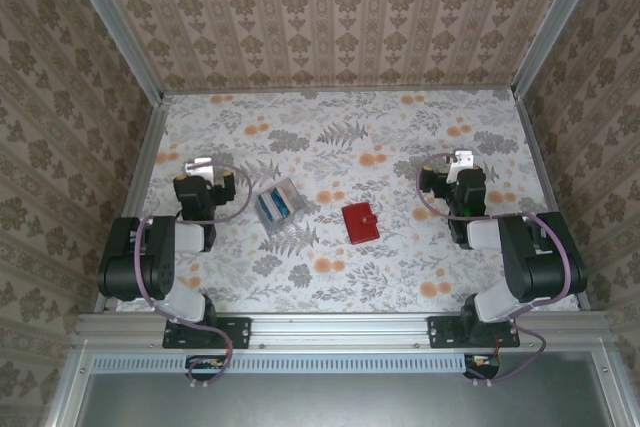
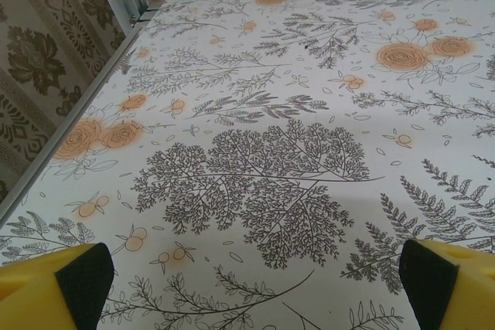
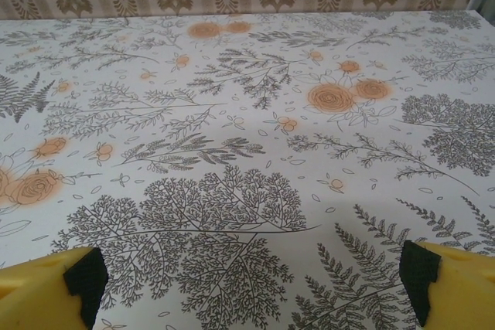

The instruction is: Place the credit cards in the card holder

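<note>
- Left hand (image 1: 200, 169) hangs released over the left part of the tabletop (image 1: 400, 137). In the left wrist view its yellow fingers (image 2: 46, 287) with dark pads sit at the two bottom corners, spread wide.
- Between those fingers the left hand (image 2: 251, 272) frames only flowered tabletop (image 2: 309, 98), printed with grey ferns and orange blooms. It grasps nothing.
- Right hand (image 1: 458, 165) is over the right part of the tabletop, likewise released.
- In the right wrist view the right hand (image 3: 251, 280) has its yellow, dark-padded fingers (image 3: 452, 287) far apart, with bare patterned tabletop (image 3: 255, 113) between them.
- Both arms are folded back near their bases at the near edge, with purple cables looping along them.
- The credit cards (image 1: 279, 203) are in a clear plastic box on the tabletop, just right of the left hand. Blue, teal and grey-white faces show, and the box is turned at a slant.
- The card holder (image 1: 361, 222) lies flat near the middle of the tabletop, closed, its red outside up and slightly tilted. A small clasp shows at its right edge.
- It sits right of the cards and apart from them, between the cards and the right arm.
- Neither hand touches the cards or the card holder.
- Walls (image 1: 330, 17) in a brown damask pattern close in the tabletop on three sides.
</note>
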